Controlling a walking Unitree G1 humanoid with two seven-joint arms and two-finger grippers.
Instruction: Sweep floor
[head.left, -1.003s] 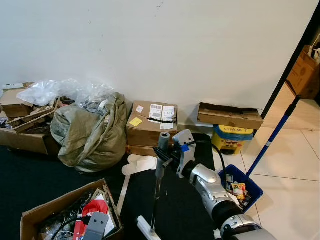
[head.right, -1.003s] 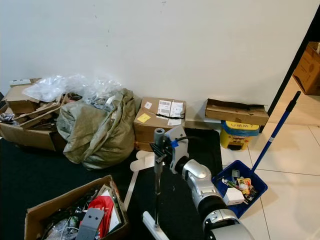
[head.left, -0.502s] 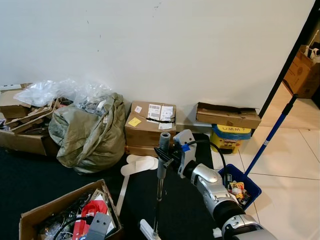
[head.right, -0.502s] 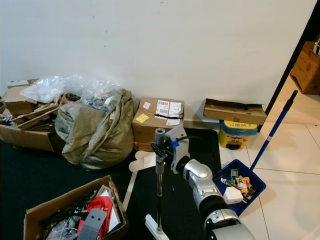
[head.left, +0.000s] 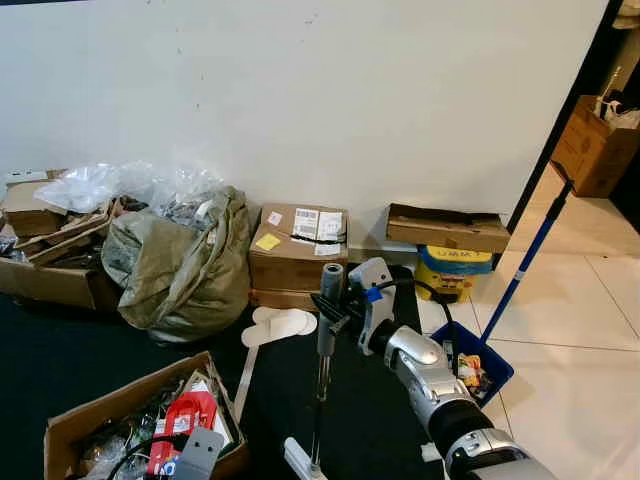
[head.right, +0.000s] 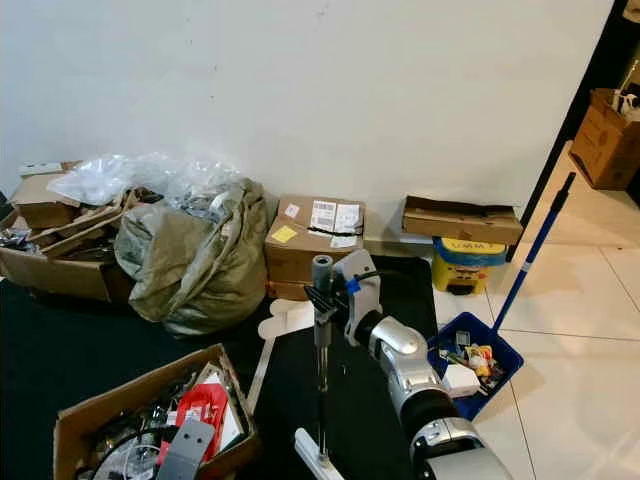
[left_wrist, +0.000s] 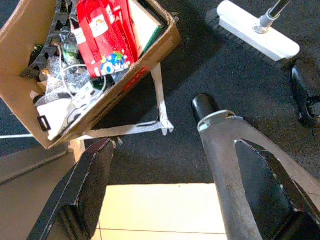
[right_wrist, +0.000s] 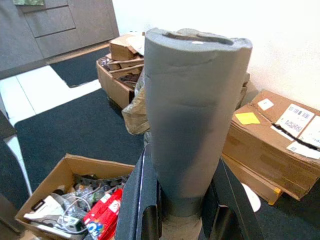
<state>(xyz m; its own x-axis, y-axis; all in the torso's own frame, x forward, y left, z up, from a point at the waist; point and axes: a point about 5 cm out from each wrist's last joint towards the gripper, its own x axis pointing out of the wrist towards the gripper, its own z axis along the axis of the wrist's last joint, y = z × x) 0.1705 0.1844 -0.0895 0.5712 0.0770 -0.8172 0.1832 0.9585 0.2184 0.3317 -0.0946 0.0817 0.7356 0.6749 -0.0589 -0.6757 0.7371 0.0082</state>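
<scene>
Your right tool (head.left: 330, 310) is clamped around the grey foam grip of the broom (head.left: 322, 372), which stands nearly upright on the dark carpet (head.left: 60, 360), its white head (left_wrist: 257, 37) resting on the carpet just in front of you. Your left tool (left_wrist: 165, 165) hangs low over the carpet's edge with its fingers (left_wrist: 82, 187) spread wide and holding nothing, near the open cardboard box of clutter (head.left: 140, 425). The blue dustpan (head.right: 478, 368), filled with litter, sits on the pale tiles to your right, its long handle leaning up toward the doorway.
</scene>
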